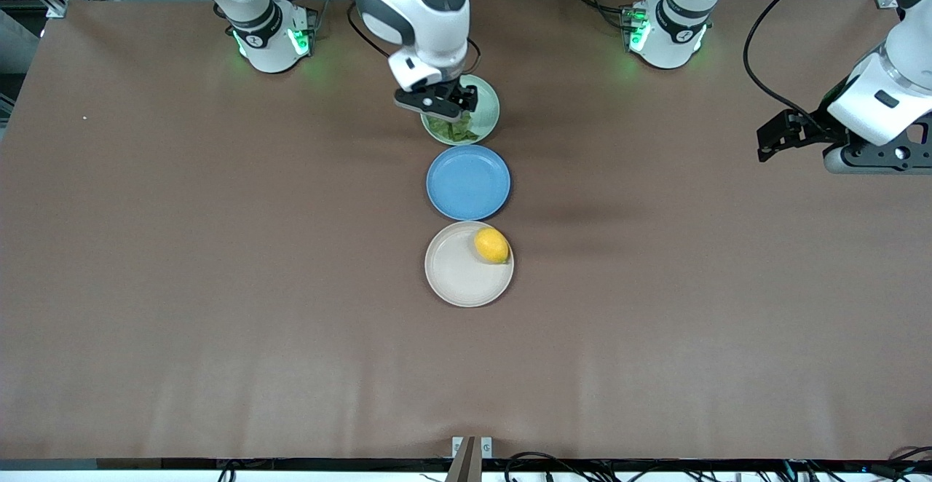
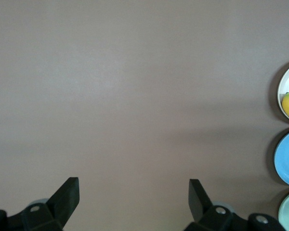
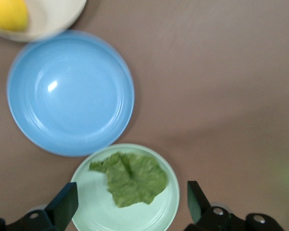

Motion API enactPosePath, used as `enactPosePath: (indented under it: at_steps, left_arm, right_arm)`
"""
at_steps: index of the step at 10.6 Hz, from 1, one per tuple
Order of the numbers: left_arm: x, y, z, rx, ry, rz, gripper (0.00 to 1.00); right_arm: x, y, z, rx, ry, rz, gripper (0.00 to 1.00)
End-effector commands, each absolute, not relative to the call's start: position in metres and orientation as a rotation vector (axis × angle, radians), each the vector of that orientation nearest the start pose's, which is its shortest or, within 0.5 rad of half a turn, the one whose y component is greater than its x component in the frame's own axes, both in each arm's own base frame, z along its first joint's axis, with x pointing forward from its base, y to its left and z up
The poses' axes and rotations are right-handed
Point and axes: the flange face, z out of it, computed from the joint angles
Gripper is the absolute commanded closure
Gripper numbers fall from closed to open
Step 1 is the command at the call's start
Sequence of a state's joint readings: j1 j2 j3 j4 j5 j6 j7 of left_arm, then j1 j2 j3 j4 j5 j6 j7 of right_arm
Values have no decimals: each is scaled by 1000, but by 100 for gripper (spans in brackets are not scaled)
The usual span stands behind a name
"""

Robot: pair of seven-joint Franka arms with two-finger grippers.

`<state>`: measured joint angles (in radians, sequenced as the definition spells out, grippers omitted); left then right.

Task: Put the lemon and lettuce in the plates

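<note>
Even overhead light across the brown table (image 1: 218,285), bright w/ no harsh glare. Soft shadows fall beside the blue plate (image 1: 468,182) and cream plate (image 1: 466,271), toward the left arm's end. Green LED glow pools on the table around both arm bases. Right wrist view: small specular highlight on the blue plate, edges slightly blurred. Left wrist view: flat, dimmer, faint shadow band.

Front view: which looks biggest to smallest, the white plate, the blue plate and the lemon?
1. Cream white plate and blue plate: they look about alike, so no ranking between them.
2. Lemon: clearly smallest, sitting in the cream plate.
</note>
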<state>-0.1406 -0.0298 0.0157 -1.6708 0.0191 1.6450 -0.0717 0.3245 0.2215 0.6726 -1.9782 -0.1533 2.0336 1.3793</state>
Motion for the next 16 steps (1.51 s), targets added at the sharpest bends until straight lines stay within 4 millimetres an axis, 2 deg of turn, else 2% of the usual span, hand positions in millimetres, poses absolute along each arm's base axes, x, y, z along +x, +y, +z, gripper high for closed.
enactPosePath:
  at_steps: [1,2,3,4,5,7,8,10,11,13,15,16]
  left_arm:
    - [547,-67,617,-3119,109,-15,0]
    - [547,-67,618,-3119,109,-17,0]
    - [547,-67,619,-3121,111,-19,0]
    - [547,-66,619,-3124,113,-21,0]
    - [548,-65,617,-3148,106,-16,0]
    - [549,-63,617,-3158,99,-20,0]
    - [550,-63,617,-3160,96,-19,0]
    - [549,-64,619,-3160,101,-24,0]
    - [549,-65,619,-3161,103,-24,0]
    - [548,-67,619,-3160,108,-26,0]
    - [548,-67,619,-3160,108,-27,0]
    - [548,-67,620,-3160,108,-27,0]
  right_arm:
    - [362,418,469,-3154,489,68,0]
    - [387,388,493,-3156,450,97,0]
    - [408,364,511,-3175,413,130,0]
    - [432,332,524,-3181,394,154,0]
    - [458,297,531,-3172,355,150,0]
    - [507,211,544,-3147,263,109,0]
    - [524,169,550,-3140,211,98,0]
    - [545,87,549,-3130,107,91,0]
    - [552,58,549,-3126,30,63,0]
    - [554,21,547,-3130,32,63,0]
    - [555,-4,549,-3132,0,55,0]
    - [556,-8,550,-3134,9,46,0]
